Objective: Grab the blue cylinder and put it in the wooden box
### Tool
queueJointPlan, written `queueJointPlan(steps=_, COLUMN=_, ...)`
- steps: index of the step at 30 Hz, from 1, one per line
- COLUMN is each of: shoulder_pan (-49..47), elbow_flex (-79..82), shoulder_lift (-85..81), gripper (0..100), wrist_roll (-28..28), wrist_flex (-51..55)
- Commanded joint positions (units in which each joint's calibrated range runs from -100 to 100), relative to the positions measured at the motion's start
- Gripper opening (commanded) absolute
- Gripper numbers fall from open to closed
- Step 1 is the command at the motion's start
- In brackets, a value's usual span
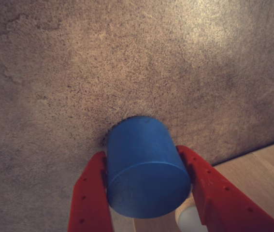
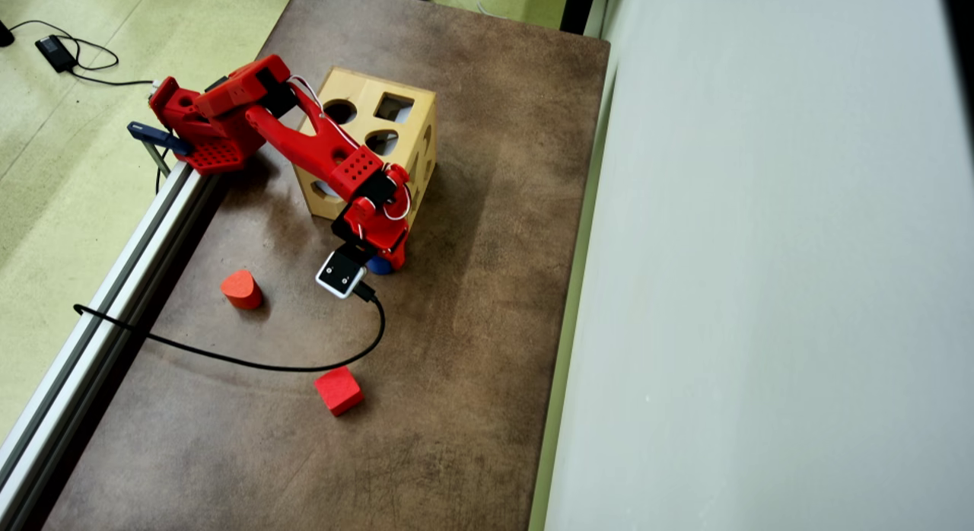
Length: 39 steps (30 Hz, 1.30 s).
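Pinching the blue cylinder (image 1: 144,166) between 2 red fingers (image 1: 91,195) of the gripper (image 1: 146,193), one pressing on each curved side, flat round end facing the wrist view. Resting against the mottled brown table (image 1: 127,58) beyond it, as far as the wrist view shows. Showing in the overhead view only as a blue sliver (image 2: 378,266) peeking from under the gripper (image 2: 380,261), just in front of the wooden box (image 2: 396,124). Lying loose on the table (image 2: 472,287), well apart from the arm: a red cube (image 2: 338,390) and an orange-red rounded block (image 2: 241,289). Trailing across the table from the wrist camera, a black cable (image 2: 251,362).
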Motion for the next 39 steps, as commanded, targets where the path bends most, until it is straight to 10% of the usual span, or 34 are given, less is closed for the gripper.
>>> queueJointPlan(steps=1, shoulder_pan=0.1, elbow_flex=-2.4, shoulder_lift=-1.8, gripper=7, wrist_roll=-0.1, wrist_flex=0.4)
queueJointPlan(steps=28, shoulder_pan=-1.1, elbow_flex=-1.4, shoulder_lift=-55.4, gripper=7, wrist_roll=0.0, wrist_flex=24.2)
queueJointPlan(steps=39, shoulder_pan=-17.2, elbow_flex=14.8, shoulder_lift=-62.7, gripper=7, wrist_roll=-1.5, wrist_flex=24.1)
